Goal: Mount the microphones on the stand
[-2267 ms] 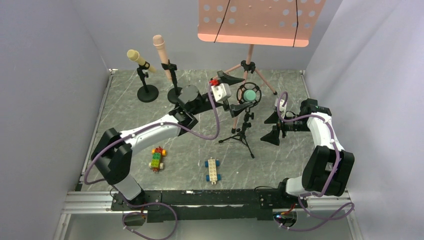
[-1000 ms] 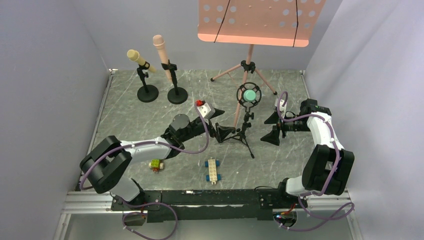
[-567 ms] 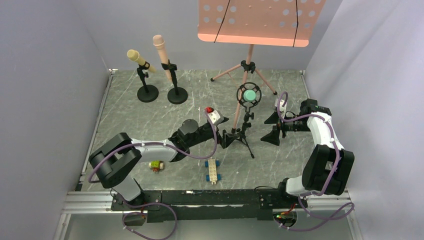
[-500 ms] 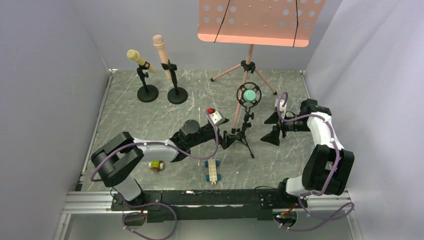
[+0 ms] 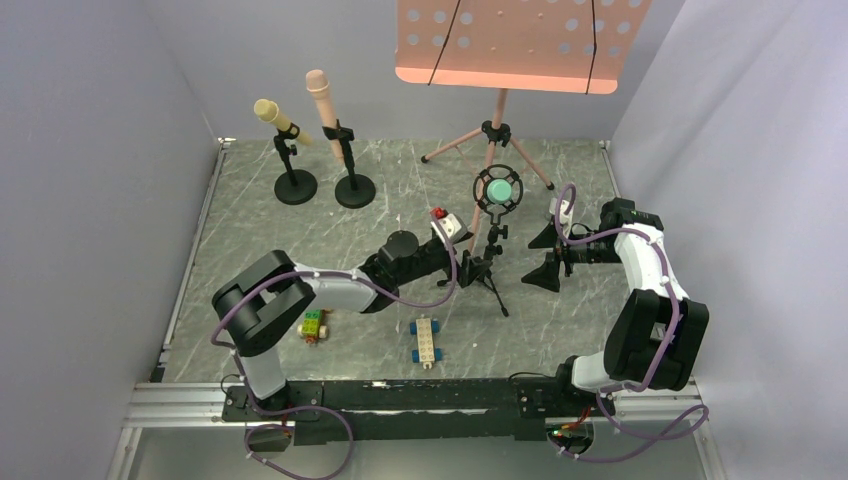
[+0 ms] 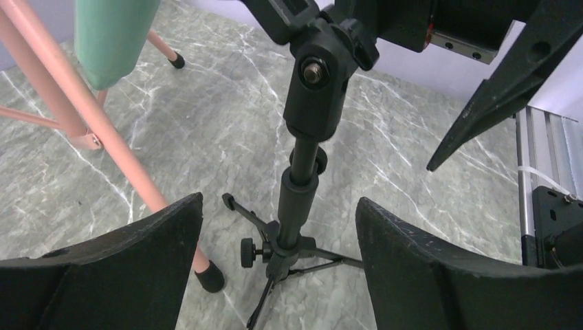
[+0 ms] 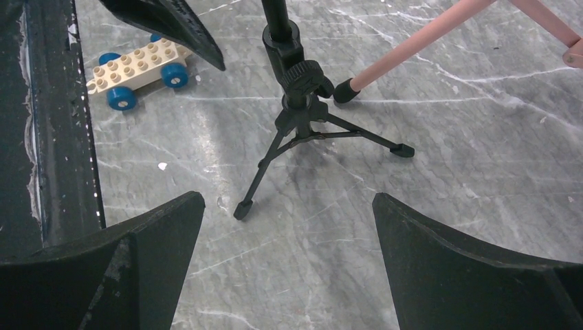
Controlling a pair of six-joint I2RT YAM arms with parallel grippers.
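Observation:
The pale yellow microphone [image 5: 268,110] and the pink microphone [image 5: 321,95] sit clipped in two round-based black stands at the back left. The teal-green microphone [image 5: 498,189] sits in the ring mount of a black tripod stand [image 5: 488,268]; it also shows in the left wrist view [image 6: 110,38]. My left gripper [image 5: 476,268] is open, low, with its jaws either side of the tripod's pole [image 6: 300,185], not touching it. My right gripper [image 5: 543,255] is open and empty to the right of the tripod [image 7: 302,117].
A pink music stand [image 5: 520,45] rises behind the tripod; one of its legs [image 6: 89,117] passes close to my left finger. Two brick cars [image 5: 314,325] [image 5: 426,340] lie at the front, one also in the right wrist view [image 7: 141,69]. Walls enclose three sides.
My left arm has come down from beside the tripod's head and slid right, bringing its open jaws around the tripod's lower pole. The right arm has not moved.

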